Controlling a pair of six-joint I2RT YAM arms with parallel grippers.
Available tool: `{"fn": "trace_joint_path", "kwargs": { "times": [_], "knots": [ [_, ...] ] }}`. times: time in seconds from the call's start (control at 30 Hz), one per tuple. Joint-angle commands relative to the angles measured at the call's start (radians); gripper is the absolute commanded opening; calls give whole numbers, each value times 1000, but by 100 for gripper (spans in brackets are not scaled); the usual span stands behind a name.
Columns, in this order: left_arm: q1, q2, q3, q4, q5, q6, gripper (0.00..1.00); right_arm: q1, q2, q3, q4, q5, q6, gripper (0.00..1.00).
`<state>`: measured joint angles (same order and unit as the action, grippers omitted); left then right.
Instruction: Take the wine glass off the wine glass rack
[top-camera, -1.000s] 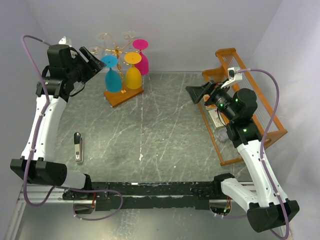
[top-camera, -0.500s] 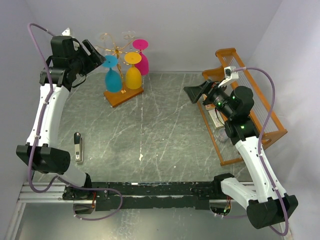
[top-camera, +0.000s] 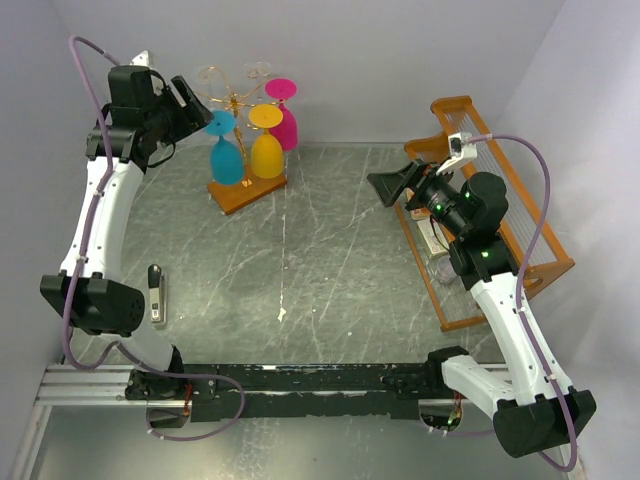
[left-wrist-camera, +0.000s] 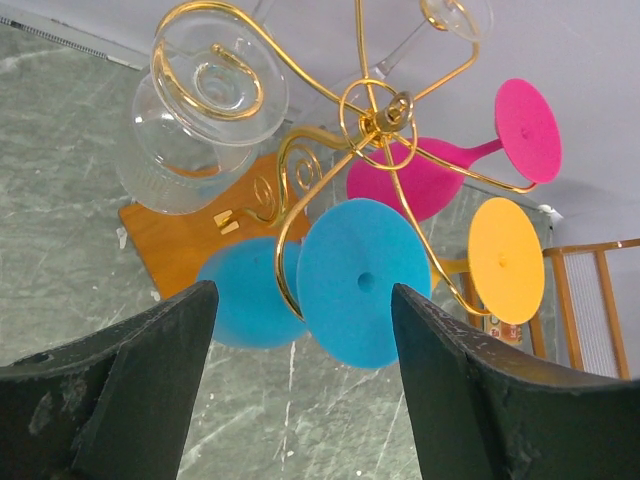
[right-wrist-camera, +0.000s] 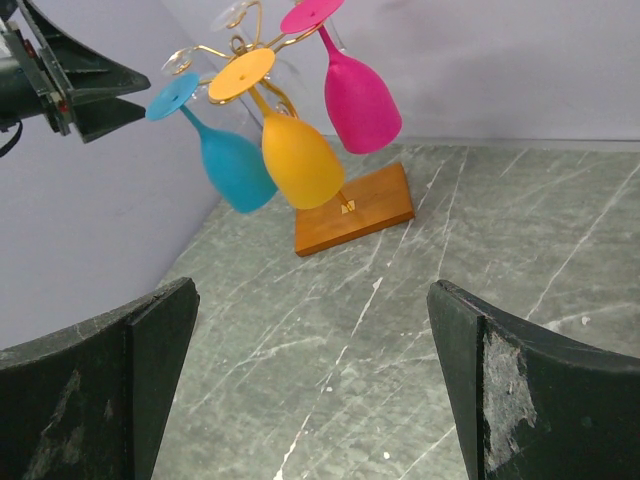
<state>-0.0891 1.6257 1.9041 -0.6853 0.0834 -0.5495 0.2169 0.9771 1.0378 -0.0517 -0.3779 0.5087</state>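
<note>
Gold wire forms the wine glass rack (top-camera: 232, 100): a central pole with curly scrolled arms on a flat orange-brown wooden base, standing at the far left of the grey marbled desk (top-camera: 330, 250). The glasses hang bowl-down because each round foot is caught in a scroll and the stem drops through its gap. Freeing one probably means sliding the foot outward along its arm rather than pulling down.

A frosted blue wine glass (top-camera: 225, 158) hangs on the side nearest the left arm, with a yellow glass (top-camera: 265, 150) beside it and a pink glass (top-camera: 285, 125) behind. Three clear glasses hang too, and a smooth one (left-wrist-camera: 195, 130) is plain in the left wrist view. All are upside down and empty.

The left pincer (top-camera: 203, 113) is raised to the height of the scrolls with its jaws well apart. In its wrist view the blue foot sits between the two dark fingers (left-wrist-camera: 130, 380), so this looks like the glass to take. It seems near but not touching.

The right pincer (top-camera: 380, 190) hovers spread wide and holds nothing. It points across the desk towards the rack, well apart from it.

Beside the right arm stands a larger orange wooden frame with clear slats (top-camera: 540, 260). Something clear lies low inside it, too small to name.
</note>
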Motion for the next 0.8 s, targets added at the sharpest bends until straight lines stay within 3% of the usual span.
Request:
{"fn": "trace_joint_path", "kwargs": {
  "times": [0.0,0.77],
  "knots": [
    [8,20,24,-3,18,0,81,-8,-13,-6,12,-4,1,100],
    [-9,49,-10,-20,49,29,78,-7,-10,-15,13,5,5,100]
  ]
}}
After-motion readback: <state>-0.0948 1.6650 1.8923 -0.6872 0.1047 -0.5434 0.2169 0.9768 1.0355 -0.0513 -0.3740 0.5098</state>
